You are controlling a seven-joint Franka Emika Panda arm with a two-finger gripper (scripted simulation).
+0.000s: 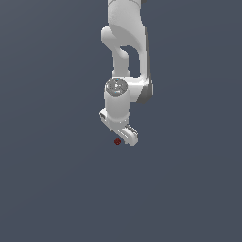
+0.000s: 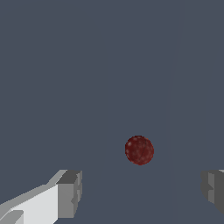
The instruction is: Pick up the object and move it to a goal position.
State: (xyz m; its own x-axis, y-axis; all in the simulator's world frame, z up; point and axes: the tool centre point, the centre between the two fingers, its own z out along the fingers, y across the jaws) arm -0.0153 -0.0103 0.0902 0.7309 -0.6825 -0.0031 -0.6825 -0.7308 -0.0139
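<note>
The object is a tiny dark red ball [image 1: 117, 141] lying on the flat grey ground, just at the lower edge of the white gripper in the exterior view. In the wrist view the ball [image 2: 139, 150] sits beyond the gap between the two grey fingertips [image 2: 70, 194], about midway between them. My gripper [image 2: 142, 192] is open and empty, its fingers wide apart and not touching the ball. In the exterior view the gripper [image 1: 122, 134] hangs under the white arm, and its fingertips are hidden by the hand.
The white Panda arm [image 1: 125, 47] reaches down from the top of the exterior view. The plain grey ground [image 1: 56, 179] spreads all around, with no other objects showing.
</note>
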